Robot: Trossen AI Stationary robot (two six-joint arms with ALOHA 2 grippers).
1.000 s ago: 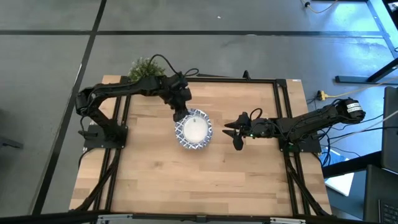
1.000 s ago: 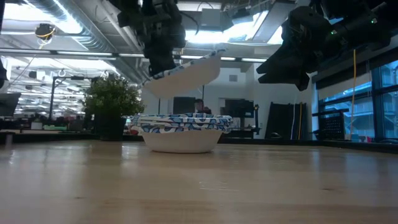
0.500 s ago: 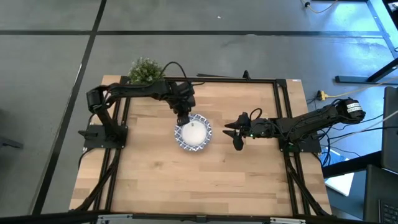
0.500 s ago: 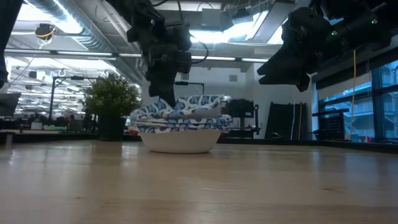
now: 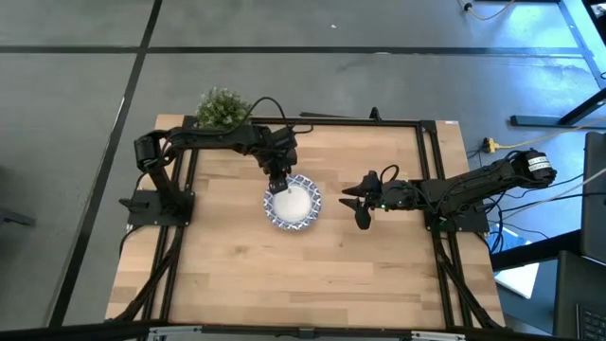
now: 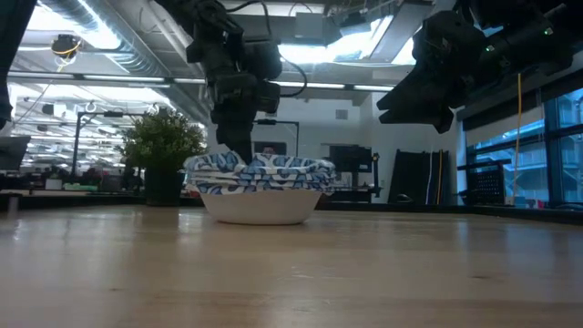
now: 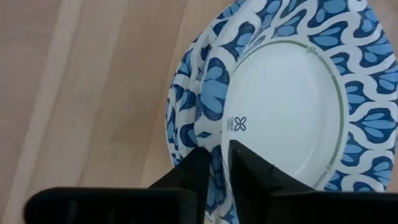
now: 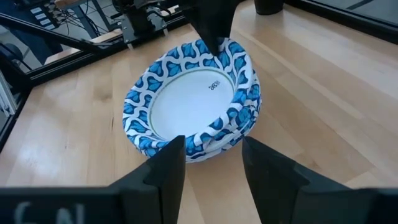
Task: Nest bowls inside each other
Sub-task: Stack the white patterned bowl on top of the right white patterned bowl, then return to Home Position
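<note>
1. The table (image 5: 237,275) carries a single stack of bowls (image 5: 293,203) near its middle, a little toward the far edge; no loose bowl shows anywhere on it.
2. The left gripper (image 5: 277,178) is down at the far rim of the stack, its two fingers (image 7: 198,168) just opening around the rim of the top bowl (image 7: 292,106), one finger inside and one outside.
3. A second ago that top bowl hung tilted in the air above the stack; now it has dropped in and sits almost level with the bowls below, as the low view shows (image 6: 260,169).
4. So the nesting looks all but finished: what is left, I judge, is to finish letting go of the rim and lift away without dragging the bowl askew.
5. The right gripper (image 5: 358,201) waits just beside the stack, raised off the table, its fingers (image 8: 166,163) spread apart and empty.
6. A potted plant (image 5: 222,106) stands at the far left corner.
</note>
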